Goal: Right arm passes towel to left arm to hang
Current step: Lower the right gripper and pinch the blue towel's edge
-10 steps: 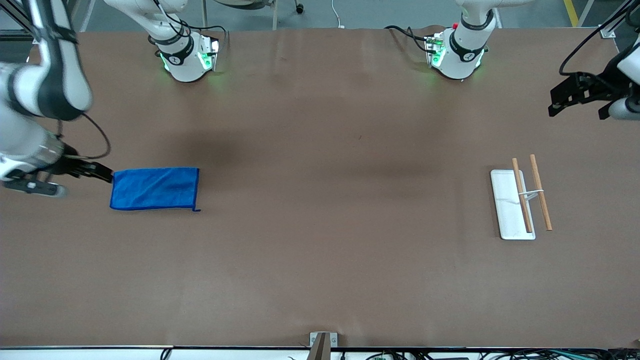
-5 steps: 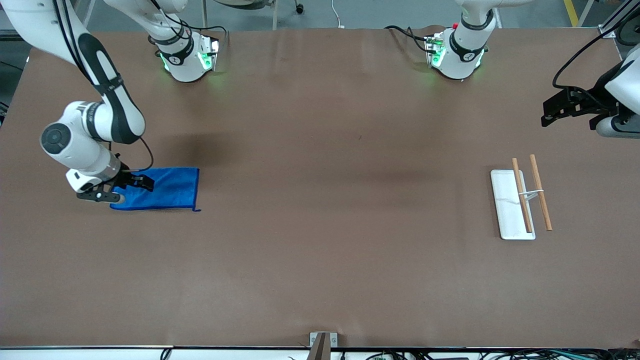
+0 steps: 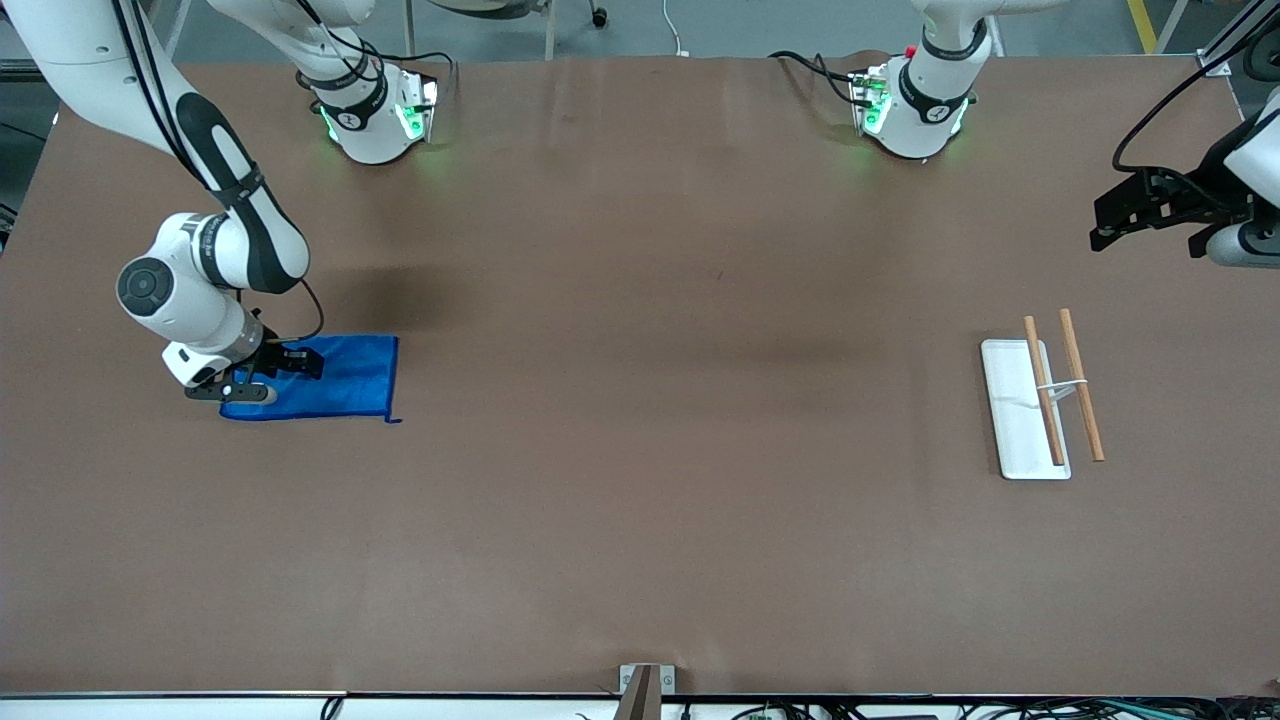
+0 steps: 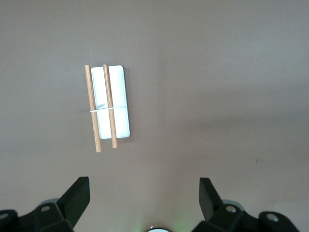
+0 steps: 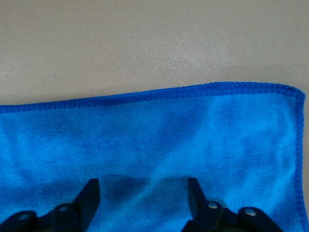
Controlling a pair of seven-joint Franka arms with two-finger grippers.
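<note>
The bright blue towel [image 3: 335,378] lies flat on the brown table toward the right arm's end. My right gripper [image 3: 290,362] is open, low over the towel's end that points away from the table's middle. In the right wrist view the towel [image 5: 154,140] fills the space between and ahead of the open fingers [image 5: 89,195], and its stitched edge shows. My left gripper [image 3: 1110,222] is open and empty, held high at the left arm's end of the table. In the left wrist view the left gripper [image 4: 144,193] looks down on the rack.
A white flat base [image 3: 1012,405] with two wooden rods [image 3: 1082,398] tied across it lies toward the left arm's end. It also shows in the left wrist view [image 4: 120,104]. Both bases stand along the table's back edge.
My right arm has brought its gripper down over the towel's end. My left gripper has shifted slightly. The towel has not moved.
</note>
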